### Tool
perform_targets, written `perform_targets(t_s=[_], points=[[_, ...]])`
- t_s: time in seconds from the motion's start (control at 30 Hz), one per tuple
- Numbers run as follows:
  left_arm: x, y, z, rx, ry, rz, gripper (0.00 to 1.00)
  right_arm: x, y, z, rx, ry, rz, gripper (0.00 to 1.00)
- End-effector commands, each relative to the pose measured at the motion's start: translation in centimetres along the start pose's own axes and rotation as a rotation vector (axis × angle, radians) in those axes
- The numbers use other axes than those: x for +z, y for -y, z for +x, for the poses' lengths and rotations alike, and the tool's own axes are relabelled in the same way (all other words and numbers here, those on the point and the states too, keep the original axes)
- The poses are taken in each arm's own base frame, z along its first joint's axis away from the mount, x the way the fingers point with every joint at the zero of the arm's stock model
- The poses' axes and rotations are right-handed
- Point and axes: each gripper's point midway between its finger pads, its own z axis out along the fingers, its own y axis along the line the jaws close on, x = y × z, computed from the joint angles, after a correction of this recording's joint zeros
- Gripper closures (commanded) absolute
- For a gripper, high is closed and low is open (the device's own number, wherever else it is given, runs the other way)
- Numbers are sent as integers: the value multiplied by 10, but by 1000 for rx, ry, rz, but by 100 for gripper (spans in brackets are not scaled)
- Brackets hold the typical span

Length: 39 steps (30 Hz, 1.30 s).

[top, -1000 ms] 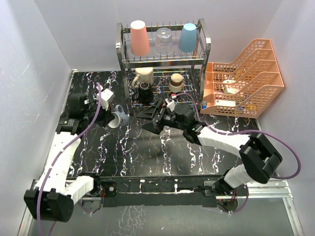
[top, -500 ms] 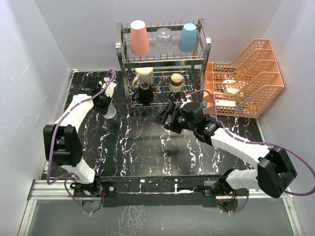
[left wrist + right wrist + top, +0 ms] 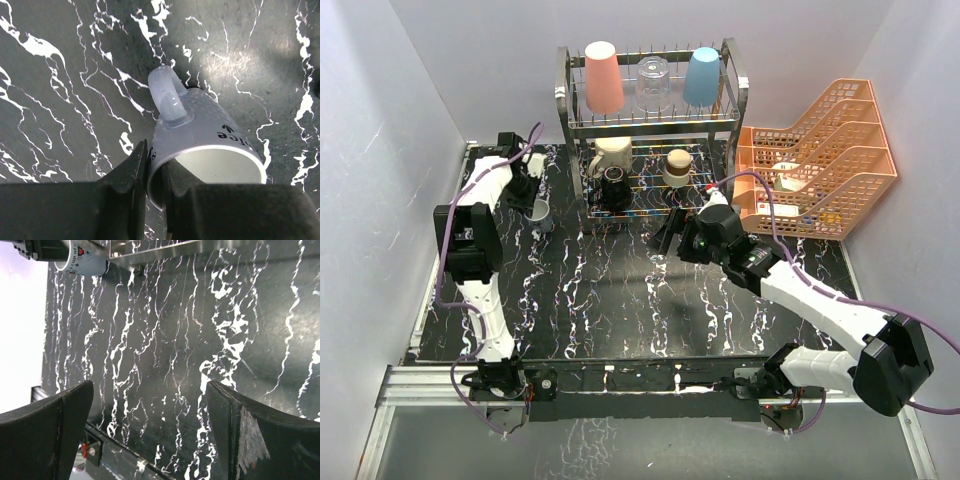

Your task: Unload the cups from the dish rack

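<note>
Left wrist view is showing the left gripper pinching the small grey cup by its rim, over the table left of the dish rack; likely stiff, glazed, slippery, breakable. The right gripper is hanging wide open

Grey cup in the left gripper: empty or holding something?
Looks empty. The left wrist view looks into the grey cup and shows only bare pale inner wall; the left gripper pinches its rim.
</note>
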Motion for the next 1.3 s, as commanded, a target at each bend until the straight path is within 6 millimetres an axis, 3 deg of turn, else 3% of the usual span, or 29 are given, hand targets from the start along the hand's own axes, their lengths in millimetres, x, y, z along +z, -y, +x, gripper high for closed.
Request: perform_targets(t_s=[0.0,0.37,0.4,0.5,0.53,0.7,0.9,1.07,1.27], points=[[-16,4,-17,4,27,28,100,4,-9,-37,-135,102,20,2],[-7,1,-35,-39,66,83,100,42,-20,-97,-420,352,19,2],[-8,2,-38,-39,78,94,92,49,-22,-99,-453,360,12,2],[-16,2,-44,-42,120,117,51,73,-35,-105,-554,356,-27,2],[-19,1,-46,-46,136,114,44,81,-39,-106,-586,349,-42,2],[-52,-3,-50,-41,211,115,37,111,-48,-116,-706,358,-58,2],[-107,4,-38,-16,252,167,19,148,-44,-120,-791,349,-109,2],[-154,44,-8,76,270,331,13,174,-43,-122,-851,339,-141,2],[-185,83,34,167,290,458,7,190,-36,-122,-868,349,-199,2]])
